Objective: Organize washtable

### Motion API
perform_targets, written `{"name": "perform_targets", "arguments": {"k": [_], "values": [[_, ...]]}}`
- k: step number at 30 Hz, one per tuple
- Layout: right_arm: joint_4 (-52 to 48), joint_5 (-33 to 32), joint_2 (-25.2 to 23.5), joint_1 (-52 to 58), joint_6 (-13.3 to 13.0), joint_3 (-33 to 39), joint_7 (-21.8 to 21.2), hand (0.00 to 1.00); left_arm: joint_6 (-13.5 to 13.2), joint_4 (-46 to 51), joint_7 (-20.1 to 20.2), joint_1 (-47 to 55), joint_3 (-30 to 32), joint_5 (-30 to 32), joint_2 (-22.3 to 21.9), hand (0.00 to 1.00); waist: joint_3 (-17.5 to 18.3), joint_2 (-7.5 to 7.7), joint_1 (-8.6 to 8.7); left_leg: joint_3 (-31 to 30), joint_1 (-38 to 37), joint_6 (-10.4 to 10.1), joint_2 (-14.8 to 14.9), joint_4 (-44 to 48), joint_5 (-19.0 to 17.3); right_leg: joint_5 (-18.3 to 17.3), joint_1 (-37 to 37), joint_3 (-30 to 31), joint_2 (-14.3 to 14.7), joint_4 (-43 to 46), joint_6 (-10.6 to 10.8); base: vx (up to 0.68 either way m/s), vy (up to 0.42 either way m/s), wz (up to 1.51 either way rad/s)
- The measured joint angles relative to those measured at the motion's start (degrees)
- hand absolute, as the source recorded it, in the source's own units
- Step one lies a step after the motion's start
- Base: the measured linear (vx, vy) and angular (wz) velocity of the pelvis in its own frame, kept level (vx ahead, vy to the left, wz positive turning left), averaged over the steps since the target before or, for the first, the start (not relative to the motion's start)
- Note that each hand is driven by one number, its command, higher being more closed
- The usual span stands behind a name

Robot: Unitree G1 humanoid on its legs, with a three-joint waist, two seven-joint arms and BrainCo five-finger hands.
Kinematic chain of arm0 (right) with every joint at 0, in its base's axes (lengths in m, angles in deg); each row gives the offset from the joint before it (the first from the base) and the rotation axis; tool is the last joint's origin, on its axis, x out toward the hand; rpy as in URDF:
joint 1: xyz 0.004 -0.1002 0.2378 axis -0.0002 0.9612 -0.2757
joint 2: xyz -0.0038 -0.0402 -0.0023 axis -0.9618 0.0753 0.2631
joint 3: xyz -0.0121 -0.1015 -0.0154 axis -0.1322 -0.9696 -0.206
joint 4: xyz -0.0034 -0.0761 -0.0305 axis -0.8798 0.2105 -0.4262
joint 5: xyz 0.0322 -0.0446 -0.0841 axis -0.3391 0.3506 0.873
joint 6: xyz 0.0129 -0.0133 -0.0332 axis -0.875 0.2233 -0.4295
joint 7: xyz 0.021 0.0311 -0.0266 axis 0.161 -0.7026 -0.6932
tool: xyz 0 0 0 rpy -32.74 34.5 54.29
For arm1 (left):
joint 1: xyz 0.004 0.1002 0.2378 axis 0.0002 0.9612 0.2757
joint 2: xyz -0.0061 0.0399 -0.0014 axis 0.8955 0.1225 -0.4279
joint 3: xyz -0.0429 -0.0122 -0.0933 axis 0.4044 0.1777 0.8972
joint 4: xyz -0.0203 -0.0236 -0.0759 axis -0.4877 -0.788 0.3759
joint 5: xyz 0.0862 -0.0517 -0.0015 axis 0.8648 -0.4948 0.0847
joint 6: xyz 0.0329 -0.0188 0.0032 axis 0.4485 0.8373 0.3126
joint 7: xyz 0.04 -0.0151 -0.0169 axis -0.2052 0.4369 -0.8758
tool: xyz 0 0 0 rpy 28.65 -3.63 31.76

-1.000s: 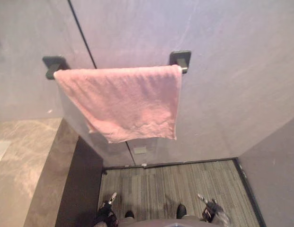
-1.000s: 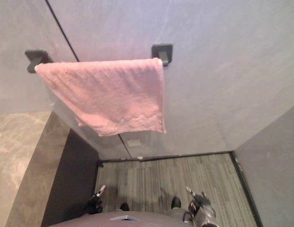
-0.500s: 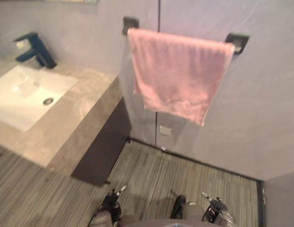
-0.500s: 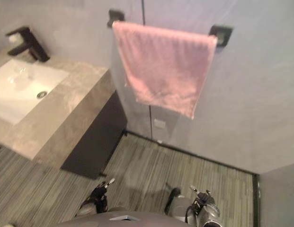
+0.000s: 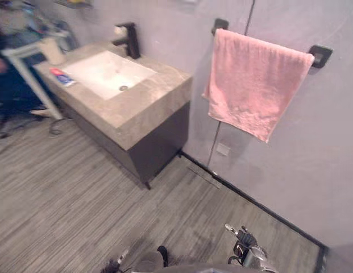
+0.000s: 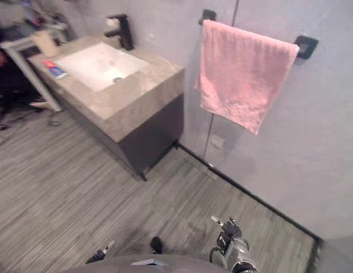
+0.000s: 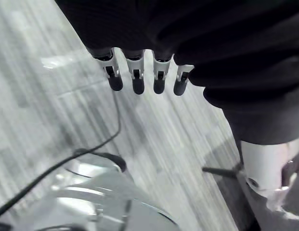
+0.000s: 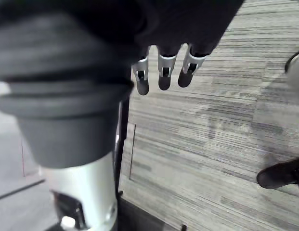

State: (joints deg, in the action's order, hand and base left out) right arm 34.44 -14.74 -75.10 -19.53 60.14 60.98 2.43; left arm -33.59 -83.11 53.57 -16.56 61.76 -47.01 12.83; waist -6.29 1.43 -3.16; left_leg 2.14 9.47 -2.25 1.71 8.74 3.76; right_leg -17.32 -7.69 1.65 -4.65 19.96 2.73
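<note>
Left hand [image 7: 137, 83], right hand [image 8: 163, 77]: low over floor [image 5: 79, 187] at 6 o'clock, fingers straight and relaxed, holding nothing. Step in hand, judged: approach. Square up to tabletop [image 5: 148, 108] at 10 o'clock before raising arms. Task things there: tube [image 5: 62, 75] beside basin [image 5: 108, 73], faucet [image 5: 128, 40] behind. Pale item [image 5: 51, 50] at far edge: identity and footing unclear. Towel [image 5: 256, 85] hangs at 1 o'clock.

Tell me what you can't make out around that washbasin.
Red and blue item on the counter, eye views: too small to identify.
Pale object beside the counter's far end: blurred.
Towel bar: covered by the pink towel; its end mounts show.
Dark shape at the left edge, perhaps a person: blurred, cut off.
</note>
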Motion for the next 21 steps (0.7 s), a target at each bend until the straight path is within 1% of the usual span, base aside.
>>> {"name": "perform_targets", "arguments": {"k": [1,2,3,4,5,6,7,8,9,10,11,12,13,14,15,16,17,18,19,21], "values": [[0.0,0.4,0.0,-0.6,-0.2,-0.7,0.1,0.00,-0.1,0.0,-0.4,0.0,-0.4,-1.3,-0.1,0.00,0.0,-0.22,-0.14,-0.9,1.1,-0.1,0.2,-1.2,1.3,-0.5,-0.1,-1.0,0.4,-2.3,0.0,-0.48,-0.107,0.81],[0.0,1.0,-0.1,-1.7,-0.6,-2.1,0.2,0.00,-0.5,0.0,-1.2,0.0,-1.3,-3.9,0.1,0.00,-0.5,-0.67,-0.34,-2.7,2.3,-0.8,0.5,-4.2,4.2,-2.0,-0.6,-2.1,1.6,-6.7,-1.3,-0.46,-0.075,0.68],[0.0,1.0,0.4,-1.9,-1.1,-2.5,0.5,0.00,-0.7,-0.2,-1.8,-0.1,-2.2,-4.9,-0.5,0.00,-1.7,-2.26,-0.15,-4.2,2.2,-1.4,1.8,-5.9,5.4,-0.9,-0.6,-3.7,3.5,-7.3,-1.6,-0.53,-0.078,0.88],[0.1,1.0,0.4,-1.3,-1.2,-2.5,0.6,0.00,-1.0,0.5,-2.1,-0.1,-2.4,-5.8,-0.9,0.00,-2.5,-2.76,0.01,-4.1,1.9,-2.5,2.9,-8.1,3.9,0.0,-0.4,-6.1,4.6,-7.2,-2.6,-0.48,-0.052,0.93],[0.2,1.1,0.4,-0.1,-1.2,-2.2,0.6,0.00,-1.2,0.6,-2.1,0.1,-2.3,-6.0,-0.7,0.00,-3.2,-1.78,0.15,-1.8,2.2,-3.0,3.5,-7.8,2.3,0.9,0.0,-8.4,4.2,-7.0,-3.7,-0.35,-0.045,0.74],[0.3,1.2,0.3,0.5,-1.2,-1.9,0.6,0.00,-1.2,0.6,-2.1,0.1,-2.0,-5.9,-0.7,0.00,-3.4,-1.57,0.07,-0.2,2.8,-2.3,3.7,-5.1,2.2,1.1,0.6,-9.3,3.6,-6.4,-4.0,-0.22,-0.011,0.53],[0.4,1.3,0.3,1.3,-1.2,-0.8,0.8,0.00,-1.2,0.6,-2.1,0.3,-1.8,-5.8,-0.6,0.00,-3.4,-1.27,0.22,1.8,3.9,-0.8,3.5,1.3,1.2,1.4,1.4,-10.6,2.5,-5.7,-3.9,-0.18,0.036,0.34],[0.4,1.4,1.1,2.3,-1.2,0.6,1.0,0.00,-1.2,0.6,-2.1,0.3,-1.7,-5.4,-0.6,0.00,-3.5,-0.96,0.58,4.6,3.9,0.8,3.5,10.2,-0.8,2.4,2.5,-11.7,0.8,-5.4,-3.6,-0.07,0.046,0.48],[0.4,1.4,1.6,3.3,-1.2,1.4,1.0,0.00,-1.2,0.6,-2.1,0.2,-1.8,-5.3,-0.5,0.00,-3.5,-0.96,1.32,6.1,2.8,0.6,4.0,16.3,-4.9,3.5,3.7,-12.9,-0.8,-5.4,-2.9,0.02,0.020,0.51],[0.5,1.4,1.9,3.9,-1.2,2.0,1.0,0.00,-1.2,0.6,-2.1,-0.2,-1.7,-5.3,-0.5,0.00,-3.6,-1.08,1.73,6.9,1.8,0.3,4.8,18.1,-7.1,4.2,4.1,-13.9,-1.3,-5.6,-2.7,0.24,-0.027,0.80],[1.0,1.4,2.0,5.0,-1.1,4.0,1.0,0.00,-1.2,0.6,-2.1,-0.8,-1.7,-5.2,-0.4,0.00,-3.5,-1.23,2.78,8.1,-0.2,-0.5,7.1,21.0,-10.4,5.3,4.9,-15.9,-2.1,-6.1,-2.1,0.28,-0.047,0.90],[1.9,1.4,1.8,5.7,-1.0,5.8,1.0,0.00,-1.2,0.6,-2.0,-1.2,-1.7,-5.1,-0.2,0.00,-3.5,-1.30,3.39,8.7,-2.6,-1.2,9.0,20.7,-12.2,6.1,4.9,-17.3,-2.5,-6.5,-1.3,0.27,-0.016,1.00],[2.7,1.0,1.8,5.9,-0.8,8.5,1.2,0.00,-1.1,0.6,-1.9,-1.3,-2.0,-4.0,0.0,0.00,-3.3,-1.71,3.73,8.7,-7.2,-5.9,9.6,12.7,-12.7,7.3,5.3,-18.3,-2.8,-7.2,-0.2,0.15,0.049,0.67],[2.7,1.0,1.9,6.2,-0.8,9.3,1.2,0.00,-1.0,0.6,-1.8,-1.5,-2.0,-3.5,-0.1,0.00,-2.7,-2.56,3.84,8.4,-9.9,-8.2,9.0,5.9,-12.8,8.0,5.7,-18.4,-2.8,-7.9,0.3,0.05,0.199,0.62],[2.9,1.0,1.0,6.5,-0.7,10.8,1.1,0.00,-0.8,0.5,-1.7,-2.4,-2.3,-3.0,0.4,0.00,-2.7,-0.98,4.34,8.2,-12.9,-5.6,6.3,-3.2,-9.7,9.4,5.8,-18.9,-3.7,-9.7,1.7,-0.04,0.273,0.61],[2.9,1.1,-0.1,7.0,-0.7,11.6,0.9,0.00,-0.8,0.6,-1.8,-3.1,-4.1,-2.8,1.6,0.00,-2.3,-0.07,4.50,7.1,-13.4,-4.4,4.3,-7.7,-6.7,11.1,6.0,-19.8,-5.0,-11.4,2.4,-0.05,0.272,0.56],[3.1,1.2,-0.3,7.1,-0.6,12.0,0.9,0.00,-0.7,0.6,-1.7,-3.3,-5.0,-2.4,2.2,0.00,-2.2,0.57,4.38,6.8,-14.2,-3.7,3.4,-9.3,-5.7,11.5,5.6,-19.8,-5.7,-11.8,3.0,-0.06,0.218,0.34],[3.1,1.5,-0.5,7.6,0.2,12.2,0.9,0.00,-0.7,0.6,-1.6,-3.2,-6.4,-1.4,2.8,0.00,-1.6,1.14,4.37,6.6,-15.3,-2.9,1.9,-11.7,-4.3,12.1,5.5,-19.8,-6.9,-12.0,3.6,-0.04,0.205,0.12],[3.0,1.5,-0.5,7.9,0.5,12.2,0.9,0.00,-0.7,0.6,-1.4,-3.2,-7.4,-0.8,3.1,0.00,-1.4,1.27,4.44,6.3,-16.2,-1.9,0.6,-13.0,-3.7,12.4,5.3,-19.8,-8.0,-11.8,4.2,-0.06,0.196,0.09],[2.9,1.5,-0.5,7.8,0.5,12.0,0.9,0.00,-0.8,0.6,-1.3,-3.6,-8.7,0.1,3.3,0.00,-1.3,1.08,4.54,5.9,-16.0,-1.1,-1.1,-14.4,-3.2,12.7,5.7,-19.8,-9.7,-11.9,4.7,-0.06,0.165,0.11]]}}
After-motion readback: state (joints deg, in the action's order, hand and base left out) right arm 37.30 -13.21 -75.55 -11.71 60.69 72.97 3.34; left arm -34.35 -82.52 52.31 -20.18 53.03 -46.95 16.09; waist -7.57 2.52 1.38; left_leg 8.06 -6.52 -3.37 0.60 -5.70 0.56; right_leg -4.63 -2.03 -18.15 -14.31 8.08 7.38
